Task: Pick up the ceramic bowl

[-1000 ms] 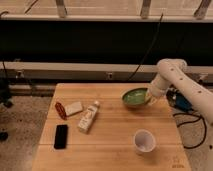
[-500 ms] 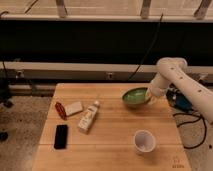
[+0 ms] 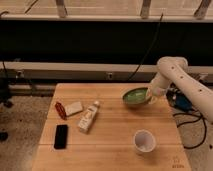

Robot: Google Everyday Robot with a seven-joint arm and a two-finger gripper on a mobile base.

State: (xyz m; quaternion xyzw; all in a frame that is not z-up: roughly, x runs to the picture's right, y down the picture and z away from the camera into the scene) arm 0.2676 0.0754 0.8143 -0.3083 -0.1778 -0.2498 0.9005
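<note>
The white arm's gripper is sitting at the right rim of one round, shallow, green glazed ceramic bowl held above the wooden desk. Its jaws are shut. One white cup is standing nearby.

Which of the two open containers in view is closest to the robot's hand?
The green ceramic bowl above the table's far right. The hand is at its right rim, while the white cup stands apart, nearer the front edge.
</note>
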